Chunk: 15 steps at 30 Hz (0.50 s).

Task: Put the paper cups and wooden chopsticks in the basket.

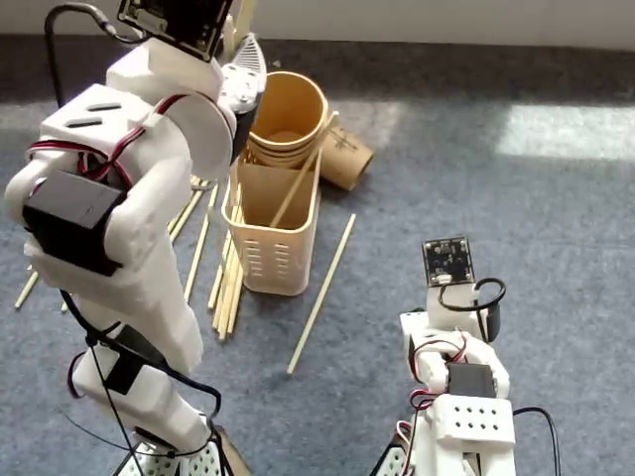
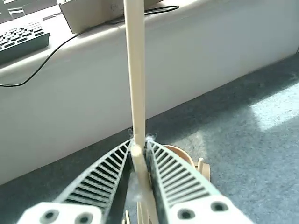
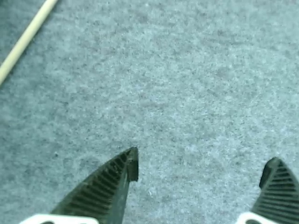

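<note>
From the high view, the left claw (image 1: 246, 59) is hanging above the cup stack (image 1: 288, 114). The stack seems to be standing in the 12 o'clock end of the basket (image 1: 270, 253). One stick (image 1: 296, 188) is leaning inside the basket. A lying cup (image 1: 347, 154) is resting on the carpet (image 1: 516, 228) at 1 o'clock of the basket. A bundle (image 1: 223, 278) of sticks is lying at 8 o'clock, and a loose stick (image 1: 322, 288) at 5 o'clock. The right claw (image 1: 466, 297) is waiting near the floor at 4 o'clock, well apart from the basket.

In the left wrist view, the left claw is pinching the held stick (image 2: 135, 70) tightly near one end, and the long part is pointing up toward the camera. A cup rim is showing just behind the fingers (image 2: 173, 177).

In the right wrist view, the right claw is standing wide and holding nothing, over bare carpet. The loose stick is lying near the corner.

I think the danger is in the release. The held stick is long and is being gripped far from its middle, so it may hit the cup stack, tip over the rim and fall outside. The big left arm is also passing close to the basket and may push it over.
</note>
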### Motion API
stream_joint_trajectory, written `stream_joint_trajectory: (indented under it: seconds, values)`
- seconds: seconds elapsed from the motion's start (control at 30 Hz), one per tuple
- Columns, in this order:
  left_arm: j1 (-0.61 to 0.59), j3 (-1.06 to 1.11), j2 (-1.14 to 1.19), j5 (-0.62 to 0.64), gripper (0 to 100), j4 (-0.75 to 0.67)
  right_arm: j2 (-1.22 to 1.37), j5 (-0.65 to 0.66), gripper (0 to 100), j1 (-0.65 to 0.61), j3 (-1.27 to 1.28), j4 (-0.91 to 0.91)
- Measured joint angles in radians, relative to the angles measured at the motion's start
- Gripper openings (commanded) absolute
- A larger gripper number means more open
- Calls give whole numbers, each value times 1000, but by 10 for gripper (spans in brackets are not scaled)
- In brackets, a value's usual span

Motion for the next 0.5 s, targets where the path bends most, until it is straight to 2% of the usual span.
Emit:
stream_joint_trajectory:
  seconds: [0.27, 0.5]
  values:
    - [64, 0, 0, 17, 3, -58, 0, 0, 393, 0, 0, 0]
    - [63, 0, 25, 23, 4, -63, 0, 0, 393, 0, 0, 0]
